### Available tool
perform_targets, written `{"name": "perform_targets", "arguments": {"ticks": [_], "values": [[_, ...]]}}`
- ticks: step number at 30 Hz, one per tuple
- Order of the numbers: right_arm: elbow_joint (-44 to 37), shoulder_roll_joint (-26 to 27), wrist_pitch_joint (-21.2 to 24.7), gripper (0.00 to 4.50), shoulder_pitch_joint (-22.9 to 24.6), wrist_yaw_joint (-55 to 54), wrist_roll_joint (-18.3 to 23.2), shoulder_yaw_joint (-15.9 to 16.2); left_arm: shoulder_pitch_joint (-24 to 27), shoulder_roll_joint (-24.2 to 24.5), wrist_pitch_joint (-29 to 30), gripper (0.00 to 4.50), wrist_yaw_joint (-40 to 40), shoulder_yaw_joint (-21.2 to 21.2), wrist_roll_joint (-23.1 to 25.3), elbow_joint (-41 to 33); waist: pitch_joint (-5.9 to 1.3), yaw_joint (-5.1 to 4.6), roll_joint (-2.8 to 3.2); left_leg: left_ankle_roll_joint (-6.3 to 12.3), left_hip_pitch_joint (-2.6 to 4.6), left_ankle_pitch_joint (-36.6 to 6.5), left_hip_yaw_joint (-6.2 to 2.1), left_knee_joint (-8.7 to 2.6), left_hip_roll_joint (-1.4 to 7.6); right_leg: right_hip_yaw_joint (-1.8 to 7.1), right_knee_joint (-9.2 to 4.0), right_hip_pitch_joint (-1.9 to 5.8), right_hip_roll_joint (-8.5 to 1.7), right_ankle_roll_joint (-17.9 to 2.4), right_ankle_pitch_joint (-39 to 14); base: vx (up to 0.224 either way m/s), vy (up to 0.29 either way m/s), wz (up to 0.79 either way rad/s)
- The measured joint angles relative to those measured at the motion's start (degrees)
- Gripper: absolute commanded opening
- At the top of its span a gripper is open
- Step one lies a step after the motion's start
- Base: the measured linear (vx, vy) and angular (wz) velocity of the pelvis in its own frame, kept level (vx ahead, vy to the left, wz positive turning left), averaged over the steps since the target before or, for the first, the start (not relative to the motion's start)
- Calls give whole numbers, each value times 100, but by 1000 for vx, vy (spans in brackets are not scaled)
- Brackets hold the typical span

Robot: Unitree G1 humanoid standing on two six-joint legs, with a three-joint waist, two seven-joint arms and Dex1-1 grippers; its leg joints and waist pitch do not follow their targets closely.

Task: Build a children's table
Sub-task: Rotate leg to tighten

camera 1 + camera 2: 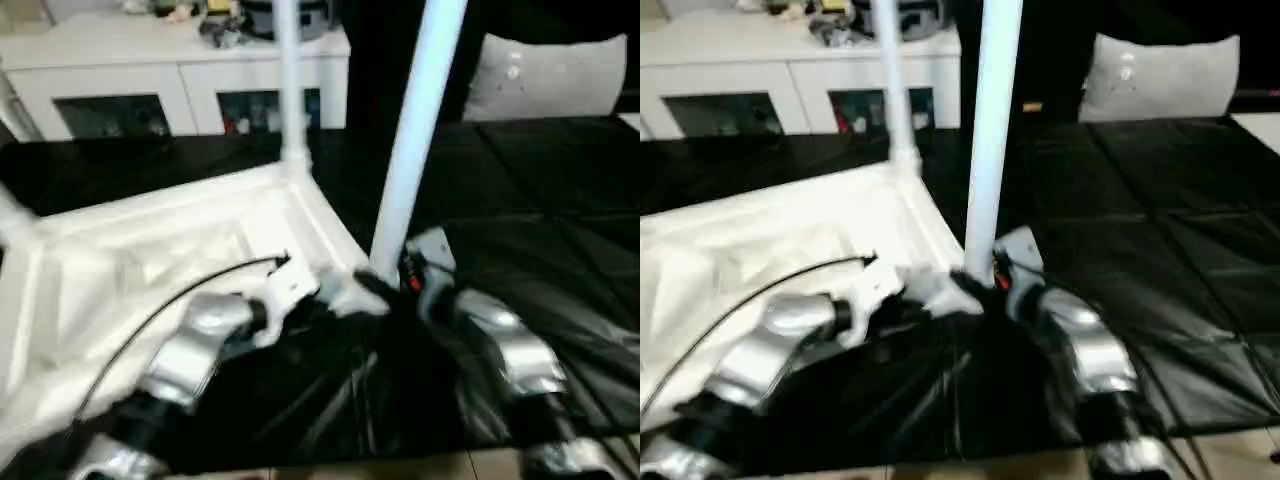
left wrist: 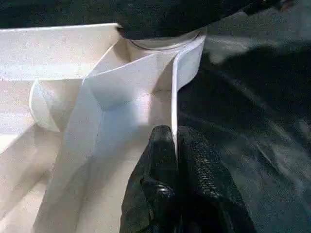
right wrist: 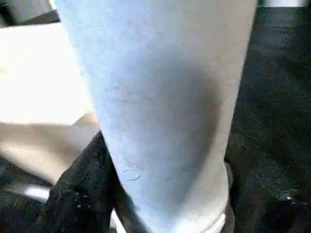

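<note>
- Upside down on the black, shiny sheet [image 1: 560, 230] lies the white plastic tabletop [image 1: 150, 260], its ribbed underside facing up and its near right corner socket just ahead of the two silver forearms
- Three long round white legs stand upright from it: one leg [image 1: 288, 80] rises from the far right corner socket, and a thicker-looking, nearer leg [image 1: 415, 130] rises from the near right corner socket, and a third, mostly out of view, rises at the far left corner
- Left pincer [image 2: 174, 145] is clenched on the thin upright side wall of the tabletop, one black finger on each face of the wall, just short of the near corner socket; in the head views it sits at the tabletop's near right edge [image 1: 300, 290]
- Right pincer [image 3: 165, 194] grasps the nearer leg low down, close above the socket; its black fingers [image 3: 82, 194] lie against either side of the round white shaft, which stands between them
- Both pincers are near each other at that same corner, left one on the rim, right one on the leg's base [image 1: 385, 275]
- A thin black cable [image 1: 170, 300] arcs over the tabletop toward the left wrist
- Behind the sheet stands a white cabinet with glass doors [image 1: 180, 90], small items on top, and a pale grey cushion [image 1: 550, 75] rests at the far right
</note>
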Motion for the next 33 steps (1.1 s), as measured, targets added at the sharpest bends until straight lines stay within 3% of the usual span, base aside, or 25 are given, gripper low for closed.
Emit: {"name": "perform_targets", "arguments": {"ticks": [2,8,15,24,28,33], "values": [[177,171,-35,324,-139,-441,0,-165,-81,-232,84,0,340,-73,212,39,2,8,-3,0,-6,0,0,-2,0,0,-5,0,0,-11,7,0,0,0],[231,271,-114,375,-154,-709,24,-320,-155,-371,137,0,520,-244,283,13,-2,117,4,-1,-46,-2,-2,-13,2,-12,-26,-21,0,-6,4,0,0,0],[22,36,-352,436,133,-155,104,-312,-165,-186,22,0,378,-303,284,-26,1,134,13,-1,-52,-2,-4,-13,3,-18,-28,-24,0,-6,4,0,0,0],[-583,-971,-523,444,521,1360,308,-138,-216,525,-614,0,-442,-425,205,34,13,137,35,0,-56,-1,-11,-13,7,-27,-27,-24,2,-5,3,0,0,0],[-792,-1397,-603,444,614,2304,404,208,-226,929,-1101,0,-1026,-512,77,81,16,155,41,0,-56,-1,-12,-9,8,-29,-25,-22,2,-5,3,0,0,0],[-832,-1870,-787,444,633,3406,463,542,-221,1492,-1757,0,-1993,-628,-139,134,16,302,40,0,-57,-2,-13,-6,8,-31,-29,-19,1,-5,3,0,0,0]]}}
